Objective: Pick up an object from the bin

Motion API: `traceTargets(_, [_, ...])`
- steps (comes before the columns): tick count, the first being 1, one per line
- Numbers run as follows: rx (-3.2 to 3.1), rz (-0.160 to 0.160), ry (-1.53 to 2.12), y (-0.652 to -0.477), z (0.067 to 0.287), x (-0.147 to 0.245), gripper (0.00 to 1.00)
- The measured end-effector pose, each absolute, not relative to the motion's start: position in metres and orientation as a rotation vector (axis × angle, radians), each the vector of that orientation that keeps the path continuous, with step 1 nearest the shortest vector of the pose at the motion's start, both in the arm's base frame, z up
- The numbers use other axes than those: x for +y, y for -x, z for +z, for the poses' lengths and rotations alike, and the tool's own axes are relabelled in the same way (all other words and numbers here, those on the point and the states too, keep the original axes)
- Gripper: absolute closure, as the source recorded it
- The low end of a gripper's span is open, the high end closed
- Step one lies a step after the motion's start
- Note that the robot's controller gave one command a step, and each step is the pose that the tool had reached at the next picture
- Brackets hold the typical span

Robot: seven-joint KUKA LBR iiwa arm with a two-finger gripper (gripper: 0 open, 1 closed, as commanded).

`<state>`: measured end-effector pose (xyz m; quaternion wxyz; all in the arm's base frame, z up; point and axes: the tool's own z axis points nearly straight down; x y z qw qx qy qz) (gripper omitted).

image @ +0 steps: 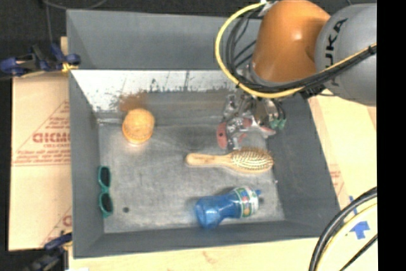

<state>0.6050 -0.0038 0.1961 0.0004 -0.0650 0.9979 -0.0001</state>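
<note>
My gripper (236, 131) hangs low at the right of the bin's middle, just behind a wooden hairbrush (233, 160) that lies flat with its handle pointing left and its bristle head to the right. The fingertips sit right above the brush's neck, and a small red piece shows beside them. A blue bottle (225, 207) with a white and green cap end lies on its side near the front wall, below the brush.
An orange ball (138, 125) rests at the back left of the bin floor. A pair of teal sunglasses (104, 190) lies along the left wall. The arm's orange cover and cables hang over the bin's back right corner.
</note>
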Motion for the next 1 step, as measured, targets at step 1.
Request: traceTargets(1, [3.125,-0.002,0.190,-0.6146,0.2344,-0.0076,1.00])
